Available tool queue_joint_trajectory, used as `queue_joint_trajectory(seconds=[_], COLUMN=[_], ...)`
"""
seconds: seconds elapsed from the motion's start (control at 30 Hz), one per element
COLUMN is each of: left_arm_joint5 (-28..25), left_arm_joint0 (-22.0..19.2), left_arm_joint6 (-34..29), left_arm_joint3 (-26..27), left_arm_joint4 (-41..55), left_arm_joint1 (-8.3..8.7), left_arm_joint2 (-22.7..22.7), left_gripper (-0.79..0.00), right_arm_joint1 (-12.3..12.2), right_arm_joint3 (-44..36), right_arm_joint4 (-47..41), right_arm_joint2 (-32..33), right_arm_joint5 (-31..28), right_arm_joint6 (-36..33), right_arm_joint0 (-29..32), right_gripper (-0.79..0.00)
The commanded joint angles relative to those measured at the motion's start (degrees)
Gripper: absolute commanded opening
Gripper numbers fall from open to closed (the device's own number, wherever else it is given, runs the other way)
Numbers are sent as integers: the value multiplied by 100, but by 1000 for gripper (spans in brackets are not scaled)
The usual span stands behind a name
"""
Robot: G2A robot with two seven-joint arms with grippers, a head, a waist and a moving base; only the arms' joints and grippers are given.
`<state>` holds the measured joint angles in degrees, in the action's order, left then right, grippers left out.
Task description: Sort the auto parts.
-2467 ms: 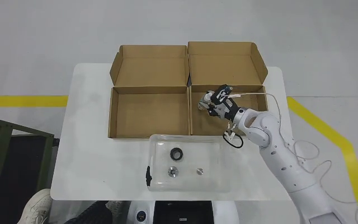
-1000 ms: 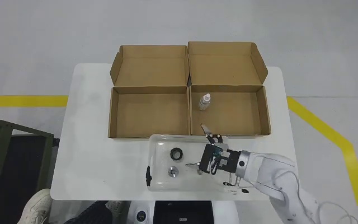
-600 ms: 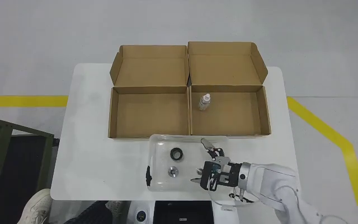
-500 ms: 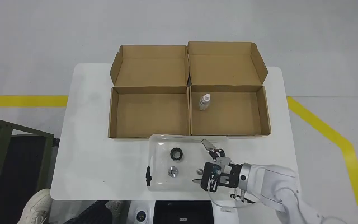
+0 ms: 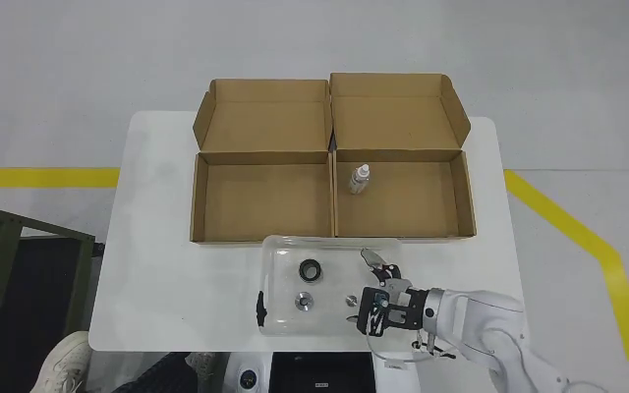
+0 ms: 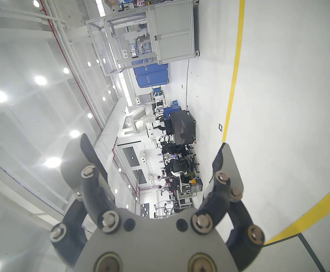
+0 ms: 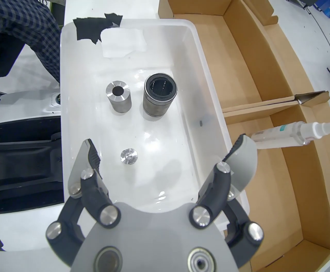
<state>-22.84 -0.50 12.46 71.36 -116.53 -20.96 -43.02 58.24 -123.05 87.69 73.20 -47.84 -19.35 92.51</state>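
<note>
A clear plastic bin (image 5: 280, 257) (image 7: 206, 85) at the table's front holds three parts: a black ringed bearing (image 5: 311, 269) (image 7: 160, 94), a steel cylinder with a bore (image 5: 306, 302) (image 7: 118, 96) and a small flat silver disc (image 5: 351, 300) (image 7: 129, 156). My right gripper (image 5: 366, 287) (image 7: 166, 150) hovers open over the bin's right end, empty, with the disc between and below its fingers. A small white bottle (image 5: 359, 178) (image 7: 286, 135) stands in the right cardboard box (image 5: 454, 201). My left gripper (image 6: 154, 152) is open and empty, pointing into the room.
Two open cardboard boxes stand side by side behind the bin; the left box (image 5: 200, 201) has nothing in it. Black tape (image 7: 95, 22) marks the bin's left end. A person's checked sleeve (image 7: 31, 28) is beyond the table's front edge.
The right arm let go of the white bottle in the right box, then swung to the front and came over the bin's right end. In the last half second it barely shifted.
</note>
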Motion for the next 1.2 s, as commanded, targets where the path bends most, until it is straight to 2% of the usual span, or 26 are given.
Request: queue_joint_trajectory(seconds=[0.0,0.07,0.27,0.63,1.17], left_arm_joint5=[0,0,0,0,0], left_arm_joint0=[0,0,0,0,0], left_arm_joint6=[0,0,0,0,0], left_arm_joint3=[0,0,0,0,0], left_arm_joint4=[0,0,0,0,0], left_arm_joint1=[0,0,0,0,0], left_arm_joint2=[0,0,0,0,0], left_gripper=[0,0,0,0,0], right_arm_joint1=[-3,-7,-18,-9,36], right_arm_joint3=[49,96,206,379,616], right_arm_joint4=[-26,-38,-95,-131,-322], right_arm_joint2=[-22,-44,-123,-461,-988], right_arm_joint5=[-34,-64,-119,-123,-10], right_arm_joint6=[-63,-156,-419,-911,-1749], right_arm_joint0=[-44,-87,-170,-393,-782], right_gripper=[0,0,-77,-123,-259])
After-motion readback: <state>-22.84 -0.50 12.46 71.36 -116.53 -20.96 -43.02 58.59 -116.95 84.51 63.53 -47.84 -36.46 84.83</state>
